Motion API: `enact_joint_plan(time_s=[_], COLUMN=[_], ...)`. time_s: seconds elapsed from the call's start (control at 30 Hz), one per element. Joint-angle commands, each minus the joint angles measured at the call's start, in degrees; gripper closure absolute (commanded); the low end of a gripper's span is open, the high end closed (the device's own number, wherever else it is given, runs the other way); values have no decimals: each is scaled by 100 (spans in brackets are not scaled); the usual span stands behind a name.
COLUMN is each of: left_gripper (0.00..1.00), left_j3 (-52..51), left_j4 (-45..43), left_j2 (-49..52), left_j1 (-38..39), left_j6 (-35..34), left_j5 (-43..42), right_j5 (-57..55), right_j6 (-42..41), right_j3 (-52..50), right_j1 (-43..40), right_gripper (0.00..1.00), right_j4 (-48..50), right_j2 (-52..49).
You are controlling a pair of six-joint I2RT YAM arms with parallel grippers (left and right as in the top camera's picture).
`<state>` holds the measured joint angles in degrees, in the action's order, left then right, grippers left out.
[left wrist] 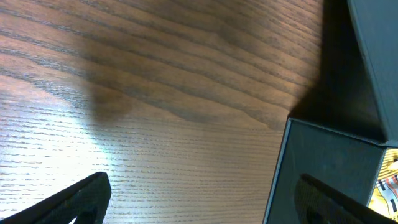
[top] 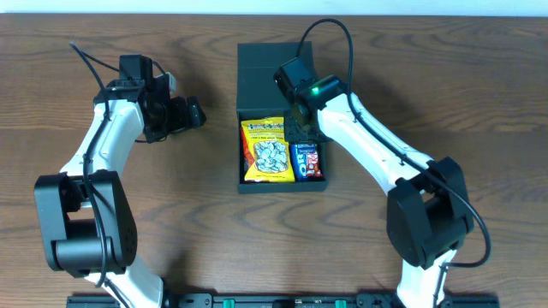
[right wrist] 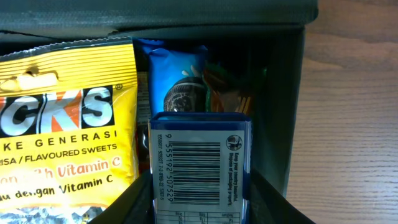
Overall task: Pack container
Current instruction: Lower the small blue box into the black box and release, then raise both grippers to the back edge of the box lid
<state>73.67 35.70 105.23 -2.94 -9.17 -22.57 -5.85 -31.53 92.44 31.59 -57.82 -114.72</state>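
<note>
The dark teal container (top: 282, 186) lies at the table's middle with its flap lid (top: 264, 75) open at the back. Inside are a yellow sweets packet (top: 267, 152) and a blue cookie packet (top: 306, 161). My right gripper (top: 301, 120) is over the box's right half. In the right wrist view it (right wrist: 200, 202) is shut on a blue-edged packet with a barcode (right wrist: 200, 155), held above the cookie packet (right wrist: 180, 81) and beside the yellow packet (right wrist: 62, 143). My left gripper (top: 190, 114) is open and empty left of the box; its wrist view (left wrist: 202, 186) shows the box wall (left wrist: 329, 162).
The wooden table (top: 171, 214) surrounds the box. The box's right wall (right wrist: 280, 93) stands close to the held packet, with bare wood (right wrist: 354, 124) beyond it. Something orange and green (right wrist: 233, 93) lies to the right of the cookie packet.
</note>
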Motion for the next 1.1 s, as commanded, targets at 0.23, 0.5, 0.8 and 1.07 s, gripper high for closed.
enact_joint_plan(time_s=[0.23,0.5,0.8,1.07], left_gripper=[5,5,3,71], left_j3=[0,0,0,0], left_j4=[-24,-46,-223,-1329], left_j2=[42,42,39,42], left_j1=[-2,-2,44,227], left_j6=[39,39,188,-745], left_j5=[-39,-39,-208,-549], right_j5=[308,310,280,-354], right_j6=[-133,37,337,739], right_j3=[-249,-256,118,678], right_j1=[68,74,0,-807], right_gripper=[98,33,32,65], right_j4=[195,212,118,975], right_j2=[-70,-68,90,573])
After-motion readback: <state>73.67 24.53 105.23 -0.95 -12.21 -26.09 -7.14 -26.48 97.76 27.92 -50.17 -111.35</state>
